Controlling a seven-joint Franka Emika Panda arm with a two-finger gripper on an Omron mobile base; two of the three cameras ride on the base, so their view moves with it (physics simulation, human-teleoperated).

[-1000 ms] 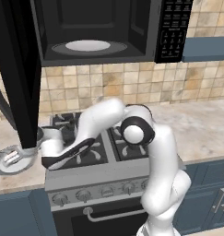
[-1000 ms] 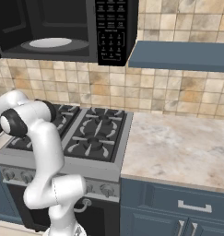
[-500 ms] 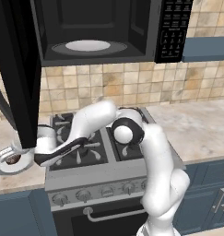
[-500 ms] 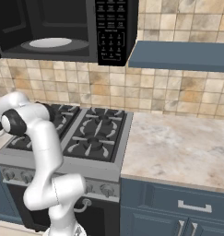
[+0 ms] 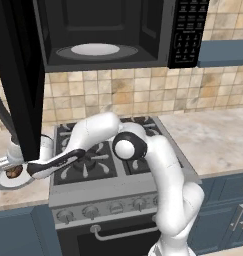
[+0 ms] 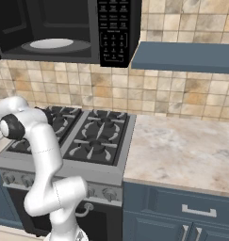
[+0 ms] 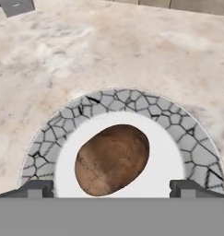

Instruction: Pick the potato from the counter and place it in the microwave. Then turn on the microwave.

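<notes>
Two-finger gripper (image 7: pixel 111 188) on the white arm: jaws spread wide, one dark fingertip (image 7: pixel 37 188) on each side of the potato, nothing gripped; seen from the hand camera it hangs directly over the plate.

Small brown roundish potato with darker mottling (image 7: pixel 112 159): lies in the white centre of the plate, untouched by the fingertips. In the left base view it shows as a dark lump (image 5: pixel 14 172) on the plate, partly hidden by the gripper.

Round white plate with a grey cracked-mosaic rim (image 7: pixel 196 152): sits flat on the counter, just left of the stove in the left base view (image 5: pixel 3 181).

Light beige speckled stone-look counter (image 7: pixel 132 50): carries the plate; a further stretch runs right of the stove (image 6: pixel 186 150) above blue-grey cabinet fronts (image 6: pixel 182 212).

Black gas stove top with grey burner grates (image 6: pixel 94 139): set between the two counter stretches, knobs along its front edge; the white arm reaches across it towards the plate.

Large black microwave (image 5: pixel 108 30): mounted above the stove, cavity exposed. Its dark grey round turntable (image 5: pixel 95 49) holds a white plate. Its dark door (image 5: pixel 15 85) stands swung out to the left, hanging above the plate. The keypad of small buttons (image 6: pixel 113 26) is on the right of the cavity.

Beige tiled backsplash (image 5: pixel 143 92): behind the stove, below the microwave.
</notes>
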